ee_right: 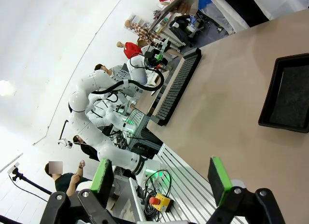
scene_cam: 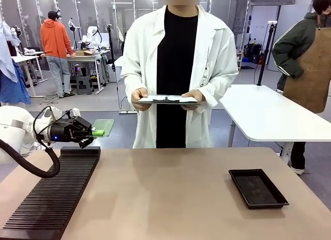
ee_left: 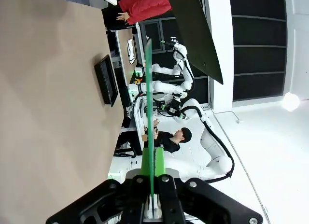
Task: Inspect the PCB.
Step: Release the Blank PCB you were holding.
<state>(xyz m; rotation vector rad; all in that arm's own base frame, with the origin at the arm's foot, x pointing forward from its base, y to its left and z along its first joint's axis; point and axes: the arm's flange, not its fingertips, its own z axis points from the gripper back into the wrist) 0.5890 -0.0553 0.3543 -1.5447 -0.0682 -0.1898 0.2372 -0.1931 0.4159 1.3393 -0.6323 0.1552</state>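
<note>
Worktop (scene_cam: 181,198) carries a ribbed black rack (scene_cam: 51,193) at left and a shallow black tray (scene_cam: 257,188) at right; a person (scene_cam: 176,69) in a white coat stands at its far side holding a clipboard (scene_cam: 166,99). Left gripper (scene_cam: 97,132) fingers clamped on the PCB (scene_cam: 106,125), held in air above the rack's far end. Right gripper (ee_right: 161,178) fingers wide apart, empty.

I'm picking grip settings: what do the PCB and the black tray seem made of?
The PCB: thin rigid green board, probably fibreglass laminate, speckled matte face; it juts straight from the left gripper. The black tray: likely moulded plastic, matte, rounded raised rim, slightly textured floor.
</note>
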